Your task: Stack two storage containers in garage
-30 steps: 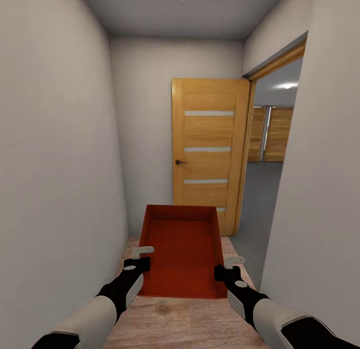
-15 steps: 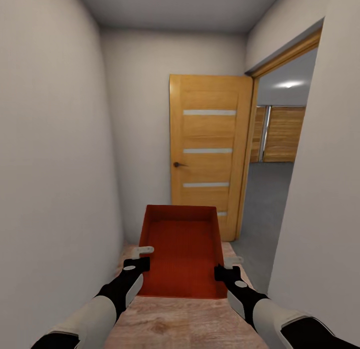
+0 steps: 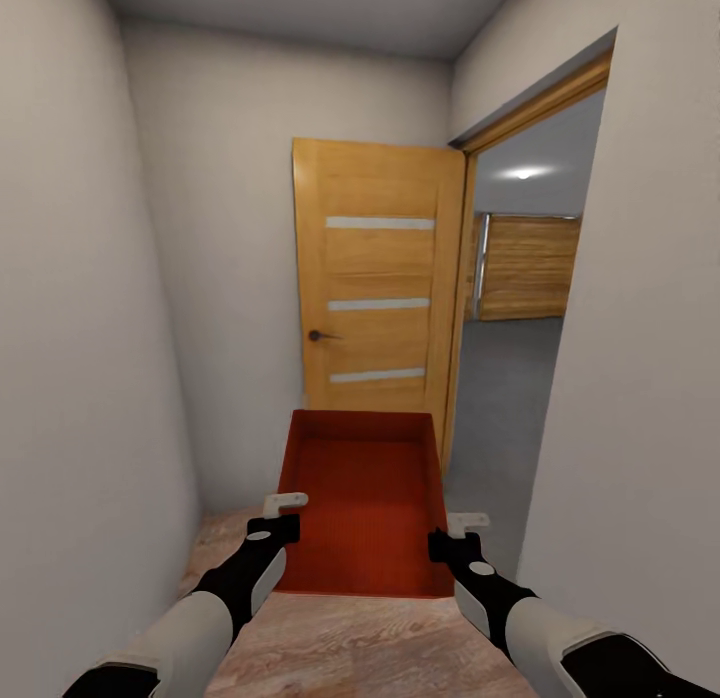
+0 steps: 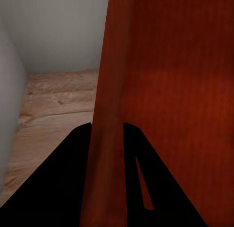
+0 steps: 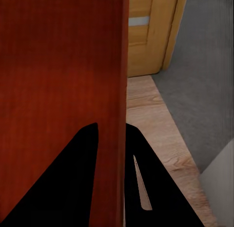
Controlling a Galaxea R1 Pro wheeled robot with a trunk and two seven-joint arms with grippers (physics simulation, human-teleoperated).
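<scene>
I hold one orange-red storage container (image 3: 362, 498) level in front of me, over the light wood plank floor (image 3: 350, 648) of a narrow hallway. My left gripper (image 3: 283, 515) is shut on its left wall and my right gripper (image 3: 455, 534) on its right wall. In the left wrist view the thin red wall (image 4: 109, 114) runs between the black fingers (image 4: 68, 183) of my left gripper (image 4: 107, 134). The right wrist view shows the same for my right gripper (image 5: 112, 134) on the other wall (image 5: 122, 80). Through a doorway ahead on the right lies the garage's grey concrete floor (image 3: 505, 378). The living room is out of view.
A wooden door (image 3: 375, 298) stands swung open against the hallway's end wall. White walls (image 3: 80, 328) close in on the left and on the right (image 3: 640, 378). A wood-slat garage door (image 3: 525, 268) shows at the back of the garage.
The whole view has shifted: the open door now sits further left and the doorway looks wider, so the camera has turned right. Both grippers and the container keep their place in the picture.
</scene>
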